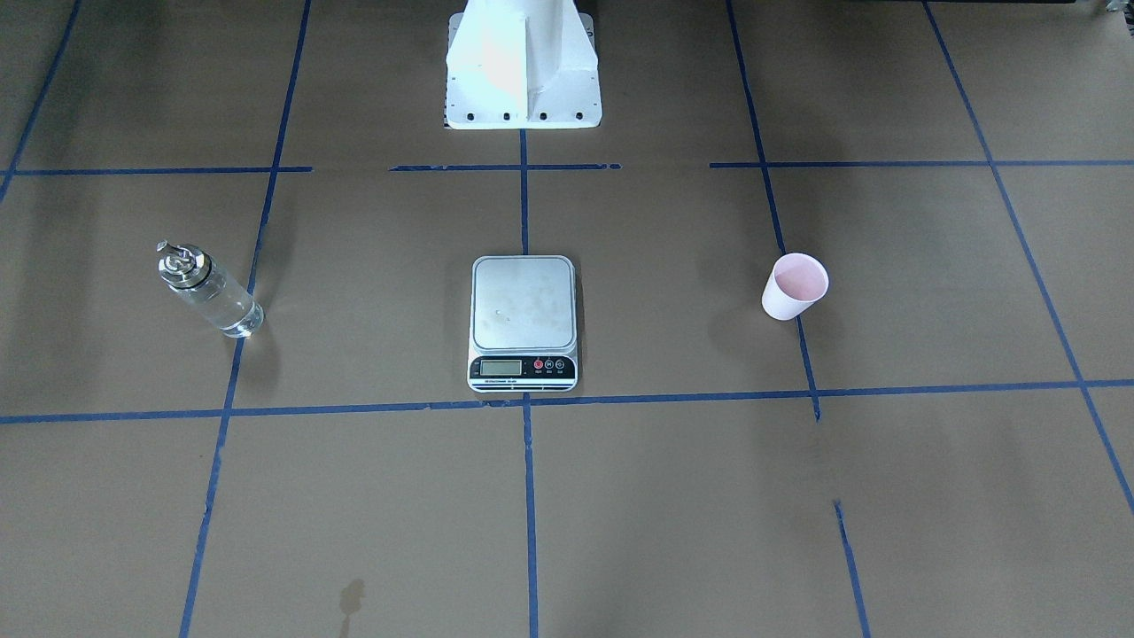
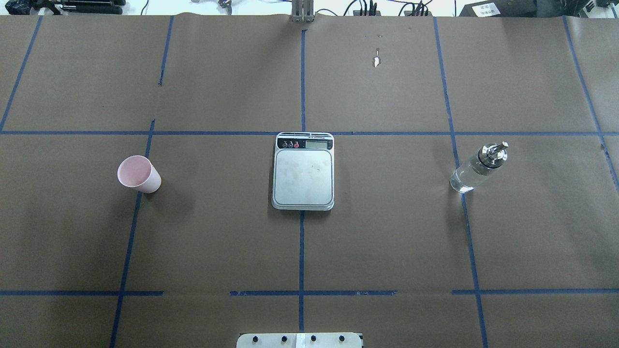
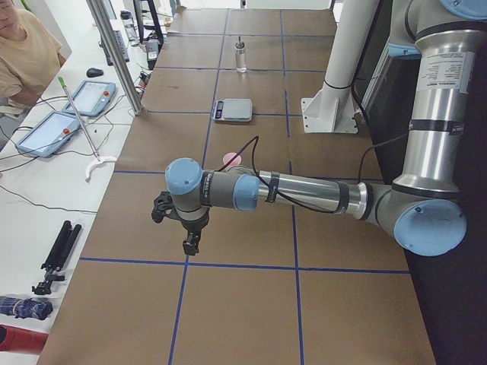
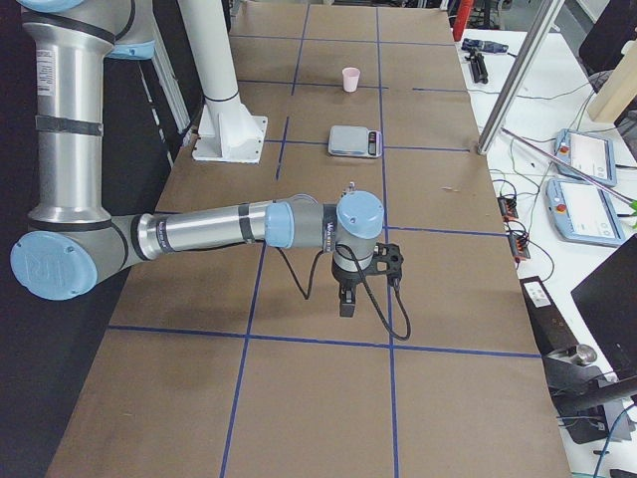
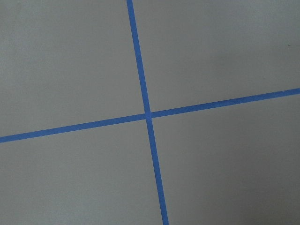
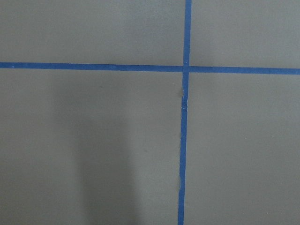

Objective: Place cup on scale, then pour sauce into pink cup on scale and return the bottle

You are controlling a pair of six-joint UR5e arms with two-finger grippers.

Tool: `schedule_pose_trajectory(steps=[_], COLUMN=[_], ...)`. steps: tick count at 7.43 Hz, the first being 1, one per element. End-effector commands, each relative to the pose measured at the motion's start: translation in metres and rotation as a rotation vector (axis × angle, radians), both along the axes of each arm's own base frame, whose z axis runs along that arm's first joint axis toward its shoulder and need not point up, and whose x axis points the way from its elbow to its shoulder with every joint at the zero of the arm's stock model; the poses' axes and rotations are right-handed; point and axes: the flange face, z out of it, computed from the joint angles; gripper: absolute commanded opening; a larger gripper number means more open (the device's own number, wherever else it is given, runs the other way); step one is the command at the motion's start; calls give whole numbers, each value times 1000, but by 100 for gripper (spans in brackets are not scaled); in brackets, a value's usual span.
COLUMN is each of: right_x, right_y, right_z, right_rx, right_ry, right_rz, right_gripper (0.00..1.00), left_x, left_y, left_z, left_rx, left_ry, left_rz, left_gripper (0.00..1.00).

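The pale pink cup (image 1: pixel 795 286) stands upright on the brown table on my left side, apart from the scale; it also shows in the overhead view (image 2: pixel 139 174). The steel scale (image 1: pixel 523 306) sits in the table's middle with a bare platform (image 2: pixel 303 176). The clear glass bottle (image 1: pixel 210 291) with its silver spout cap stands on my right side (image 2: pixel 476 168), holding clear sauce. My left gripper (image 3: pixel 188 242) hangs over the table's left end, well away from the cup. My right gripper (image 4: pixel 345 304) hangs over the right end. Both are open.
My white base pedestal (image 1: pixel 523 66) stands behind the scale. Blue tape lines (image 2: pixel 302 251) grid the table. A side bench with tablets (image 3: pixel 76 114), cables and a seated person runs along the far side. Both wrist views show only tape crossings.
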Motion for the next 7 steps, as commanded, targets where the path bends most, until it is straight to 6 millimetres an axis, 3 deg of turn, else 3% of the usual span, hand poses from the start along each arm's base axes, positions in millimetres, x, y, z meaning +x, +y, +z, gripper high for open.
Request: schedule_pose_trajectory(steps=[1,5,7], right_x=[0,-1,-6], right_y=[1,-2,-2], right_z=[0,-3,-11], right_rx=[-1,45,59], right_ry=[-6,-9,-88], right_rz=[0,2,-2], right_gripper=[100,100,100], left_x=[1,3,16], left_y=[-1,2,-1], left_z=[-3,-4,-26], left_rx=[14,20,104], left_ry=[-3,2,23], left_rz=[1,1,28], left_gripper=[100,100,100])
